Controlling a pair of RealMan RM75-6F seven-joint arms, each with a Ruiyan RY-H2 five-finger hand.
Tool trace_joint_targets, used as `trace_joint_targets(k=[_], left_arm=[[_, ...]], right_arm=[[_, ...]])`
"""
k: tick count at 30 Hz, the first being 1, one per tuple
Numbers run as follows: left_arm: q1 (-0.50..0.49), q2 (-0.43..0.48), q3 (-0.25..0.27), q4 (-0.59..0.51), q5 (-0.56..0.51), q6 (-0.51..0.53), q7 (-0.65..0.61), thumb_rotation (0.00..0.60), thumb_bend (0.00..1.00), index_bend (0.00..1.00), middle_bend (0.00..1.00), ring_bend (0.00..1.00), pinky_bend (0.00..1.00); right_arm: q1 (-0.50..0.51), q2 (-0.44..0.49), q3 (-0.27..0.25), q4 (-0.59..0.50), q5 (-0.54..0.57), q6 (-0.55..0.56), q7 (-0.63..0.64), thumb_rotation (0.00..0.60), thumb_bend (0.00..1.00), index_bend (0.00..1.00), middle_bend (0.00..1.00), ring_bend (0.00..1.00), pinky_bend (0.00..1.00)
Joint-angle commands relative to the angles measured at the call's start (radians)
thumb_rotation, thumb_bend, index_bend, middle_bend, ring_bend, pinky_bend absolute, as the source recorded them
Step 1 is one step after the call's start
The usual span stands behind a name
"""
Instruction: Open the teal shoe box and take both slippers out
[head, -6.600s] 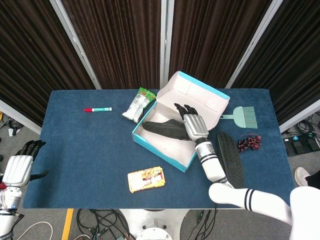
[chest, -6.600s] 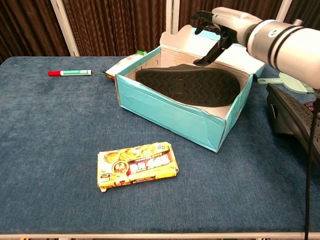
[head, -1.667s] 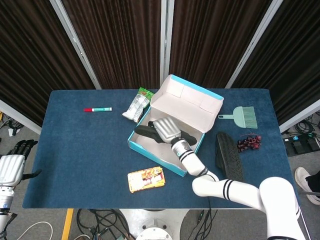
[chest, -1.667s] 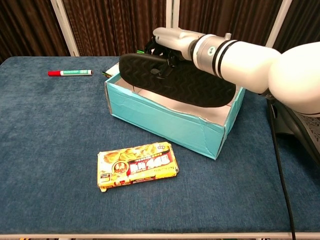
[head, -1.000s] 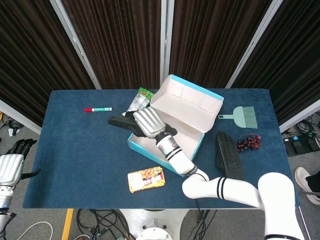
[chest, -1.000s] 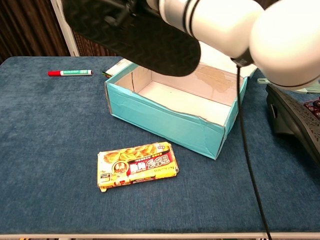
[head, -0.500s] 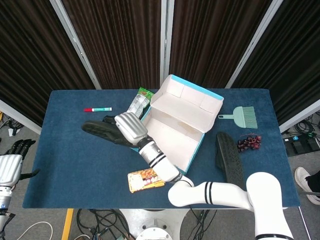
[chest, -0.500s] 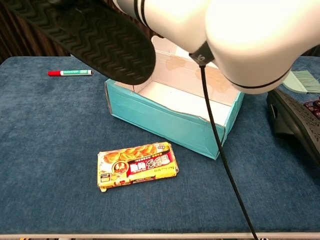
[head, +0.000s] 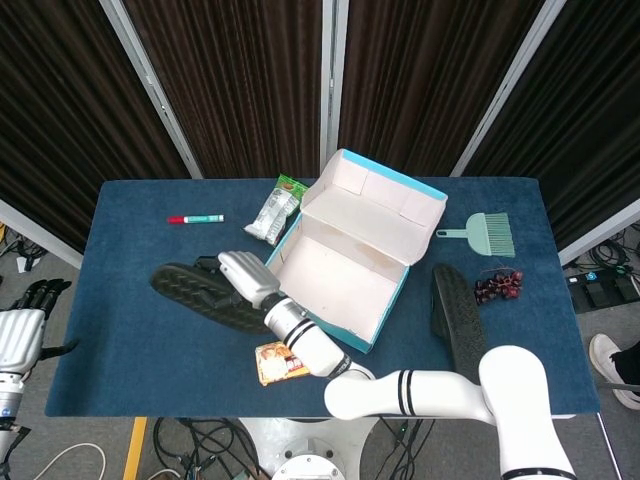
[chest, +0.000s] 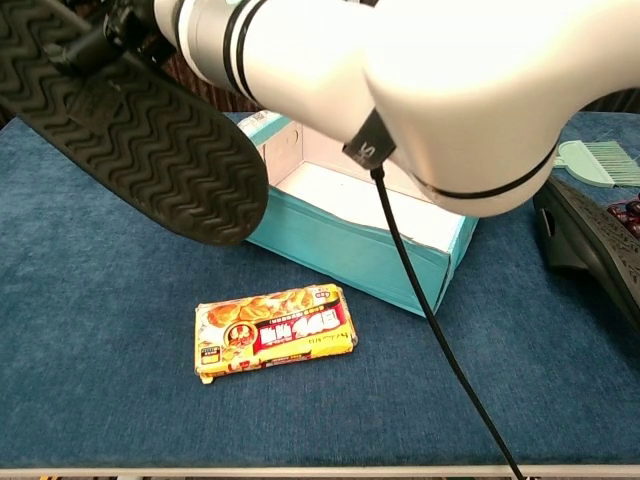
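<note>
The teal shoe box (head: 372, 318) stands open mid-table with its lid (head: 375, 195) tipped back, and its white inside (chest: 370, 195) holds nothing. My right hand (head: 246, 276) grips a black slipper (head: 193, 292) left of the box, above the blue cloth. In the chest view the slipper's zigzag sole (chest: 130, 120) fills the upper left, held from above by the right hand (chest: 118, 28). The other black slipper (head: 458, 318) lies on the table right of the box, also seen as the slipper (chest: 585, 250) at the right edge. My left hand (head: 22, 338) hangs off the table's left edge, holding nothing.
A yellow snack pack (head: 283, 362) lies in front of the box, close under my right forearm. A red marker (head: 195, 218) and a snack bag (head: 272, 210) sit at the back left. A green brush (head: 485, 233) and dark grapes (head: 497, 285) lie at the right.
My right hand has lifted the slipper out of the box and carried it left and higher, over the cloth beside the box. The left hand has moved slightly left.
</note>
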Motion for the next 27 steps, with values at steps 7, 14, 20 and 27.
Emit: trace_joint_targets(k=[7, 14, 20, 27], left_arm=[[0.002, -0.003, 0.001, 0.009, -0.002, -0.002, -0.005, 0.600, 0.11, 0.15, 0.13, 0.10, 0.36], [0.005, -0.005, 0.000, 0.026, -0.006, -0.003, -0.018, 0.600, 0.11, 0.15, 0.13, 0.10, 0.36], [0.007, -0.004, 0.000, 0.029, -0.007, -0.001, -0.018, 0.600, 0.11, 0.15, 0.13, 0.10, 0.36], [0.007, -0.006, 0.002, 0.031, -0.008, -0.008, -0.015, 0.600, 0.11, 0.15, 0.13, 0.10, 0.36]], right_arm=[[0.078, -0.115, -0.013, 0.175, 0.031, -0.072, 0.035, 0.600, 0.59, 0.91, 0.74, 0.59, 0.69], [0.111, -0.170, -0.011, 0.287, 0.060, -0.095, 0.027, 0.600, 0.52, 0.86, 0.70, 0.57, 0.67], [0.112, -0.127, -0.031, 0.291, 0.077, -0.247, 0.053, 0.600, 0.20, 0.36, 0.35, 0.13, 0.21], [0.102, -0.119, -0.033, 0.296, 0.046, -0.211, 0.070, 0.600, 0.10, 0.01, 0.08, 0.00, 0.00]])
